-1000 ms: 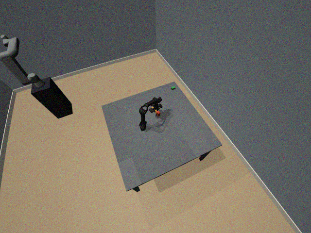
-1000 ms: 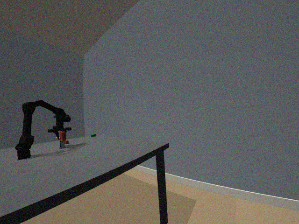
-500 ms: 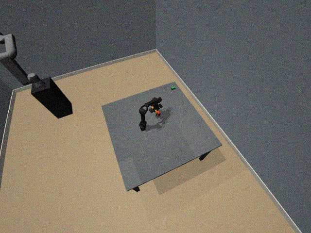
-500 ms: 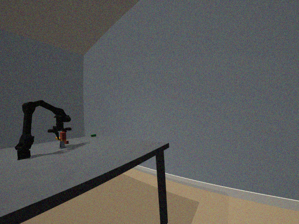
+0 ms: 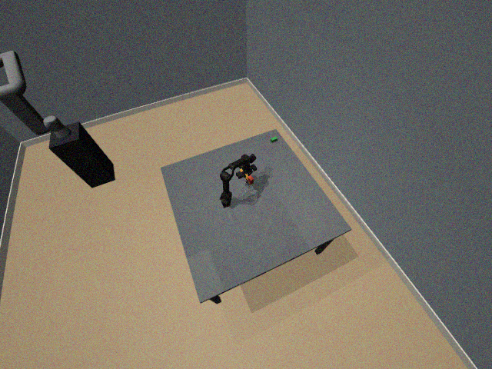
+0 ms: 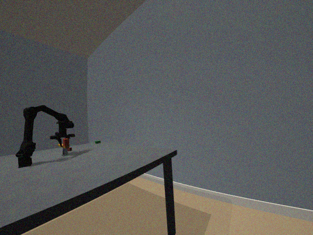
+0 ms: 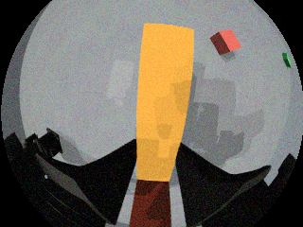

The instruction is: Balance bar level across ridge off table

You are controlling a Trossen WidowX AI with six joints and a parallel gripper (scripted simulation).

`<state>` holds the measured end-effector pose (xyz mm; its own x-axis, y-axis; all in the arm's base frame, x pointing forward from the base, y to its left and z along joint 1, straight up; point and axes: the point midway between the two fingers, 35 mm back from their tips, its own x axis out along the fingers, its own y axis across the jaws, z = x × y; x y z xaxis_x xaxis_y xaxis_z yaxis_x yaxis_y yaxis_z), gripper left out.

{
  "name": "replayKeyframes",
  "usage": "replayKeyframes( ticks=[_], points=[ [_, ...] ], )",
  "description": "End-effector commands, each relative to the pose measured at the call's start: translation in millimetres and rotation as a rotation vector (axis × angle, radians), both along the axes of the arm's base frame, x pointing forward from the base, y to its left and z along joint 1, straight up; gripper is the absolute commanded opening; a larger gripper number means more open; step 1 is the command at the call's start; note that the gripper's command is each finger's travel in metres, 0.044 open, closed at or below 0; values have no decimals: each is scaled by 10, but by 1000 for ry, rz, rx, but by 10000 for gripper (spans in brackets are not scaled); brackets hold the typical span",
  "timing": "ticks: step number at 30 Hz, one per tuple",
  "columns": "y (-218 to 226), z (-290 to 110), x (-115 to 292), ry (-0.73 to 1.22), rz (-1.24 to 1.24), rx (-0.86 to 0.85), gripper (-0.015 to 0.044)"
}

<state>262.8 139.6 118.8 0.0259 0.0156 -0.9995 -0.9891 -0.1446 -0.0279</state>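
The bar (image 7: pixel 165 85) (image 5: pixel 247 175) is yellow with a dark red part at its near end in the wrist view. In the exterior view its red-orange end (image 6: pixel 65 142) faces the camera. My gripper (image 7: pixel 157 146) is shut on the bar, with a black finger on each side near where yellow meets red. The grey ridge (image 6: pixel 65 152) stands on the table (image 5: pixel 238 238) (image 6: pixel 83 174), directly below the bar in the exterior view. Whether the bar touches the ridge is too small to tell. The bar is clear of the table and looks roughly level.
A red cube (image 7: pixel 227 42) (image 6: pixel 70 149) is on the table beyond the bar, to its right in the wrist view. A small green block (image 5: pixel 274 139) (image 6: pixel 98 142) (image 7: pixel 286 60) lies farther off near the table's far corner. The arm's base (image 5: pixel 225 199) (image 6: pixel 25 161) stands on the table.
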Motion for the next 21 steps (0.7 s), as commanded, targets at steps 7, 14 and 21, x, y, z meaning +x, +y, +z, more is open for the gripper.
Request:
replayKeyframes(
  ticks=[7, 14, 21],
  points=[
    [-3, -9, 4, -2, -1, -1, 0],
    [-3, -15, 4, -2, -1, -1, 0],
    [-3, -20, 4, -2, -1, -1, 0]
  ],
)
